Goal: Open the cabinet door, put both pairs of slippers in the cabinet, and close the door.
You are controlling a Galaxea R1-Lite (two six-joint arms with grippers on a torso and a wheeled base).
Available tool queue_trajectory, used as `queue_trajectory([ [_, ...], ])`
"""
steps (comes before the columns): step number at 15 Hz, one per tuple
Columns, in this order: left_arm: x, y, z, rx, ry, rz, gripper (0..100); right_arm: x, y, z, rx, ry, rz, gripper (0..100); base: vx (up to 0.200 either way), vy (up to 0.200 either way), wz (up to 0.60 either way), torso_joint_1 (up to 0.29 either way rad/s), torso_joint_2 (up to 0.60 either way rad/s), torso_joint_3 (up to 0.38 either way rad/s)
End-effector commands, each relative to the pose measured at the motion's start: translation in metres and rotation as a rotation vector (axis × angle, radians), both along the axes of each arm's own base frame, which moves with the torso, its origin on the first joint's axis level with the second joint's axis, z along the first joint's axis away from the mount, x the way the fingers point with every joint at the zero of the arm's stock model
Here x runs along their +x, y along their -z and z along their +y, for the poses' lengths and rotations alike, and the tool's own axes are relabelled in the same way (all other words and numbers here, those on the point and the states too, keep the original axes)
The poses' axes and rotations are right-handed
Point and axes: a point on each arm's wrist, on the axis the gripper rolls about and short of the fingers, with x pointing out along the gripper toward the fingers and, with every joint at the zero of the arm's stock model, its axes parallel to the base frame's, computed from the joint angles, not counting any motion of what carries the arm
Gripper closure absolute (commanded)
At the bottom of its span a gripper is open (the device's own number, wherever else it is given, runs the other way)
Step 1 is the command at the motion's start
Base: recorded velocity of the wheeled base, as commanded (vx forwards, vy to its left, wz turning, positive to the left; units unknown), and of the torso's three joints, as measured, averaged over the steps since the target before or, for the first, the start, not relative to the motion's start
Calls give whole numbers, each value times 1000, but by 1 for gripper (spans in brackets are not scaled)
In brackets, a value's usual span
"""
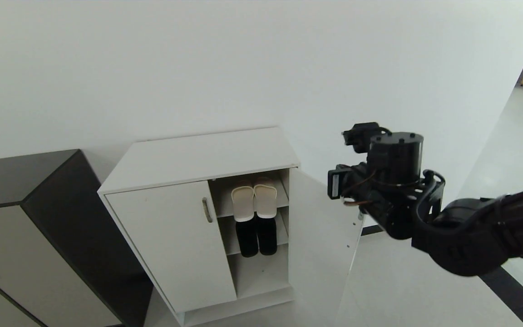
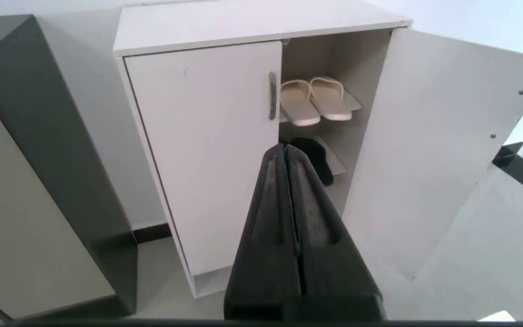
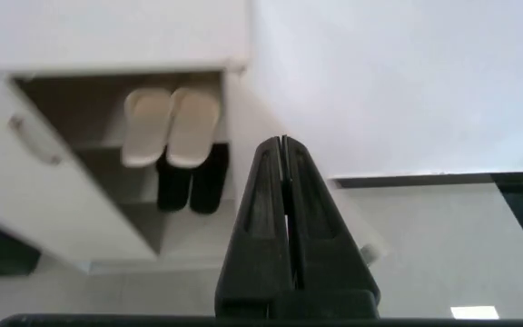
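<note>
Fingers together on left gripper point(image 2: 285, 151) and right gripper point(image 3: 284, 143), empty

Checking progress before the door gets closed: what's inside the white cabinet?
Inside the white cabinet, a white pair of slippers lies on the upper shelf, a black pair on the shelf below. The shut door hides the other half.

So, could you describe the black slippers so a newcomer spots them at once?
Find the white cabinet with an open door. The black slippers sit on its lower shelf, just below the cream slippers; they are the only dark pair.
</note>
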Motion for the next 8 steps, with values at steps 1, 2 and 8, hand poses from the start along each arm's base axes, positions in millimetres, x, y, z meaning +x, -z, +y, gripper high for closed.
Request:
queue_trajectory([
  [1, 0, 0, 0, 0, 0, 0, 100, 28, -17, -20, 51, 75, 11, 100, 0, 0, 0, 0, 0, 0],
  [2, 0, 0, 0, 0, 0, 0, 100, 38, -20, -24, 98, 80, 62, 100, 0, 0, 0, 0, 0, 0],
  [8, 0, 0, 0, 0, 0, 0, 100, 65, -16, -40, 146, 91, 177, 100, -100, 0, 0, 5, 4, 0],
])
